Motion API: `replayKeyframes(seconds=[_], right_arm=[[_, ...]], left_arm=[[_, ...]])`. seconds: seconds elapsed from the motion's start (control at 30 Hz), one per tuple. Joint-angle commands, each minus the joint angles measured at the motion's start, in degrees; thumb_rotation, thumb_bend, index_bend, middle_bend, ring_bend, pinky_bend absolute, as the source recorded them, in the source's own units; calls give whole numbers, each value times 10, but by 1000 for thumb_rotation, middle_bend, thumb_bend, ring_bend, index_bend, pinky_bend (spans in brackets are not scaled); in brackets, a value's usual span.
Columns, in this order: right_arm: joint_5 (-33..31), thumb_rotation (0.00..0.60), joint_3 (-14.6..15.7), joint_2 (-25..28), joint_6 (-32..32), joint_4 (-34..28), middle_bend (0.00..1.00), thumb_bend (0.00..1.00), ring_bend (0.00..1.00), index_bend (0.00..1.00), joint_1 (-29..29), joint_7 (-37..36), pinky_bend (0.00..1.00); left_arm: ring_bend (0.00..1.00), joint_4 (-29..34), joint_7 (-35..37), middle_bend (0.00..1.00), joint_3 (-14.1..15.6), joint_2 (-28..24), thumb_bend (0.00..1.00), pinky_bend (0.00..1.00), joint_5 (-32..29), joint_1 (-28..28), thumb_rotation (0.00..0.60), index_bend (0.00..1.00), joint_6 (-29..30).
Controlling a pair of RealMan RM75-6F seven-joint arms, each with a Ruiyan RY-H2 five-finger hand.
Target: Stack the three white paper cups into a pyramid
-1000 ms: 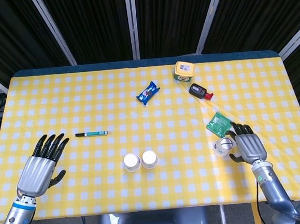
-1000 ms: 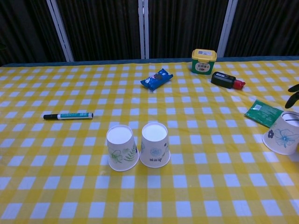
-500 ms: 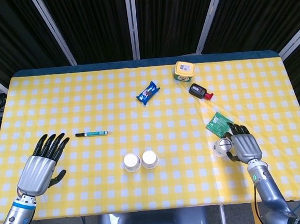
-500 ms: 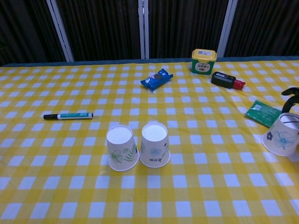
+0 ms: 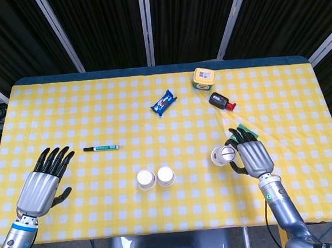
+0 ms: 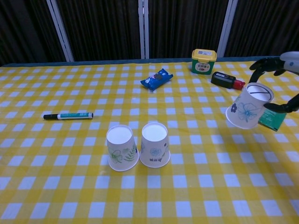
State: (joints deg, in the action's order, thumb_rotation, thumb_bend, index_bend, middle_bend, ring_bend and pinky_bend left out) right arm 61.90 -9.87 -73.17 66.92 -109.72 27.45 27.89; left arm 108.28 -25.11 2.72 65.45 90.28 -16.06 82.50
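Raised at about eight o'clock above the counter (image 5: 95, 106), the left hand (image 5: 42, 184) is hovering released with fingers spread, holding nothing and keeping out of the way. Just inside the near edge at six o'clock, two white paper cups (image 6: 138, 146) are standing upside down and touching, likely as the pyramid's base. Toward four o'clock, the right hand (image 5: 250, 156) is grasping the third cup (image 6: 248, 106), tilted and lifted off the cloth, presumably to set it on the pair. Compared with a second ago, that cup is sitting higher and closer to the base cups. Farther off, a marker (image 5: 101, 147), a green packet (image 6: 273, 117), a blue snack wrapper (image 5: 164, 102), a black bottle (image 5: 222, 102) and a yellow tub (image 5: 204, 78) are lying untouched.
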Motion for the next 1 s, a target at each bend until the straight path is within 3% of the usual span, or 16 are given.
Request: replayKeyframes(seconds=[0.03, 0.47, 0.8, 1.0], right_arm=[[8, 600, -11, 1, 5, -44, 85, 300, 0, 473, 17, 20, 164], [-35, 600, -30, -85, 10, -88, 97, 301, 0, 488, 84, 102, 173], [-76, 600, -48, -151, 22, -79, 103, 301, 0, 489, 127, 139, 180], [-81, 600, -43, -184, 31, -76, 104, 301, 0, 489, 143, 153, 181]], left_arm=[[0, 1, 2, 0, -2, -1, 253, 0, 1, 2, 600, 0, 0], [0, -2, 14, 0, -12, -4, 252, 0, 3, 6, 600, 0, -10], [0, 0, 24, 0, -17, -9, 252, 0, 1, 8, 600, 0, -15], [0, 0, 24, 0, -20, -10, 252, 0, -6, 8, 600, 0, -23]])
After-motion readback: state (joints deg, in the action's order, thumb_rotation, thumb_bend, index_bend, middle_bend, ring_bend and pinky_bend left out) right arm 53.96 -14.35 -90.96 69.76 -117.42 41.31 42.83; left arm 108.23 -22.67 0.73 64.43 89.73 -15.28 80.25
